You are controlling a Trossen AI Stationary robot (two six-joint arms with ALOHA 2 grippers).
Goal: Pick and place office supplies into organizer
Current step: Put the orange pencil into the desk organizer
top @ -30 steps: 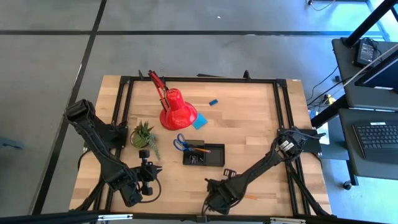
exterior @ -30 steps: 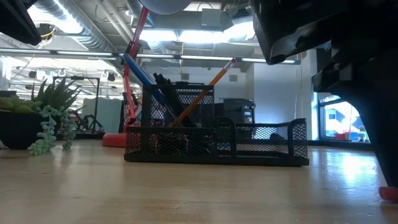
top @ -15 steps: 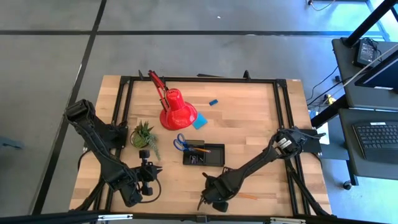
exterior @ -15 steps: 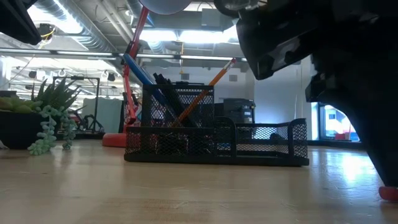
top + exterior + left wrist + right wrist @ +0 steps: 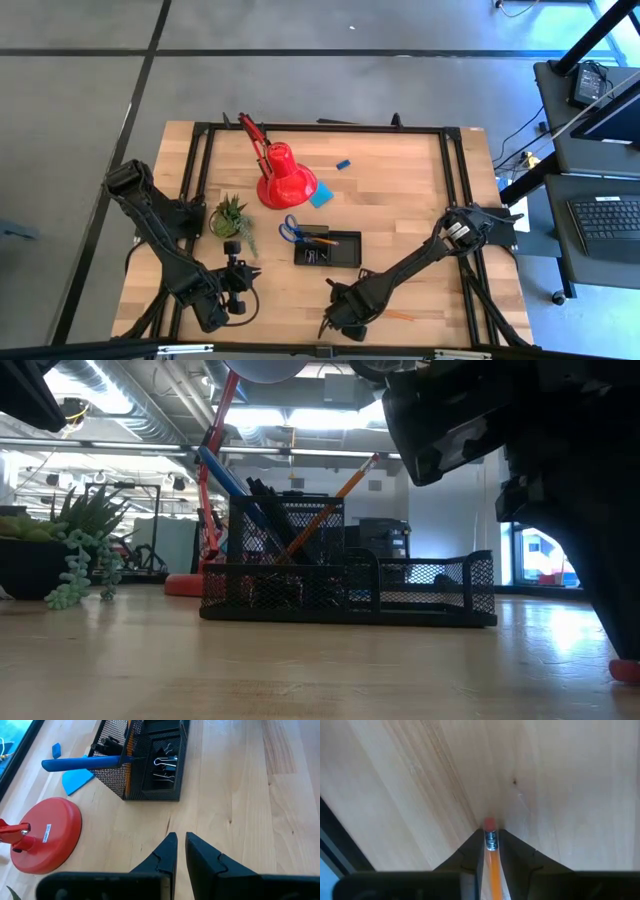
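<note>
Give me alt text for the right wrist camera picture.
The right claw is closed on an orange pencil, its pink eraser end poking out past the two dark fingers. Beyond it is bare light wooden table, with a dark edge at one side.

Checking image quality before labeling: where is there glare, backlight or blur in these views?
Low view: bright ceiling lights and window backlight the organizer into a dark silhouette, and the near arm is a blurred black mass. Right wrist view: the pencil between the fingers is sharp, evenly lit. Left wrist view: soft sheen on the wood, binder clips crisp. High view: even light, no glare.
</note>
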